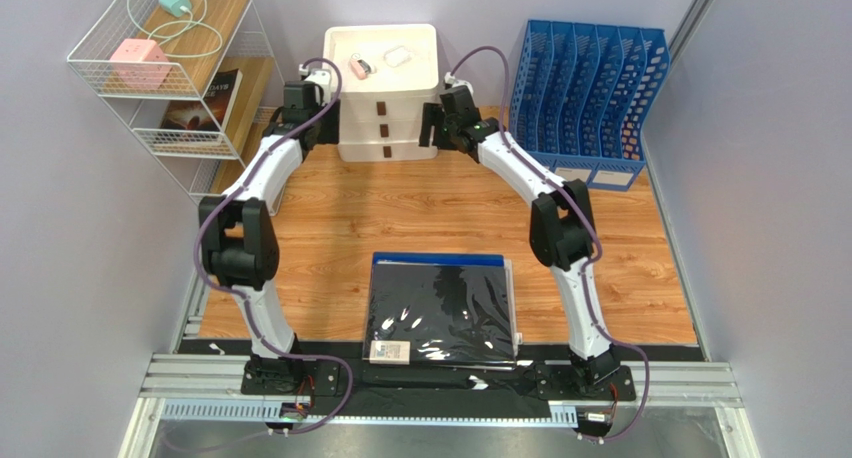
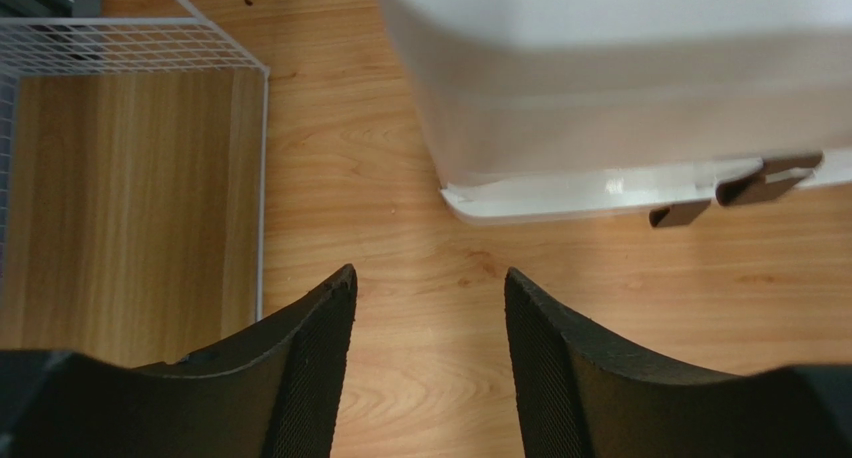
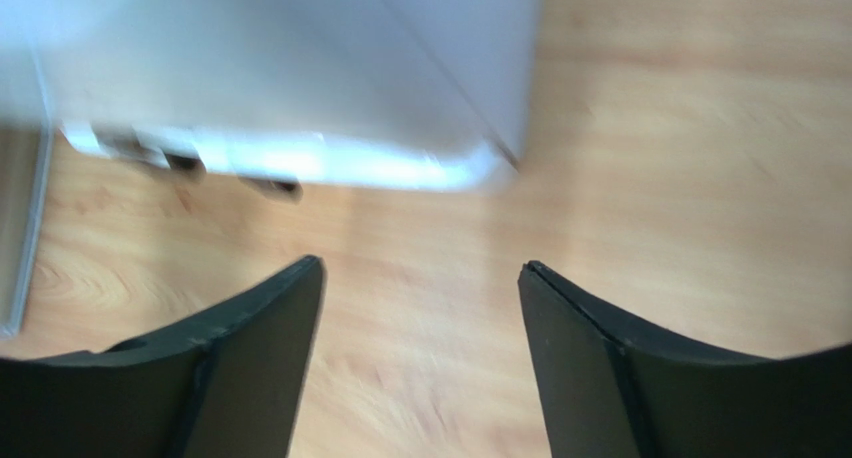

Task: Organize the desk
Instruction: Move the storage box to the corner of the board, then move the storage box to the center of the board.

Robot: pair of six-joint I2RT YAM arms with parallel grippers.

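Clearly, the desk (image 1: pixel 420 218) lies broadside — long axis running left to right.

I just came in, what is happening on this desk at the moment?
Two robot arms are tidying the desk. Both reach to the far side, one on each side of the white drawer unit. The left claw and the right claw are open and hold nothing, above bare wood. A black folder lies near the arms' bases.

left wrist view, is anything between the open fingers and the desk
Nothing visible. The left gripper is open over bare desk; the white drawer unit lies ahead and the wire shelf to its left, neither beneath it.
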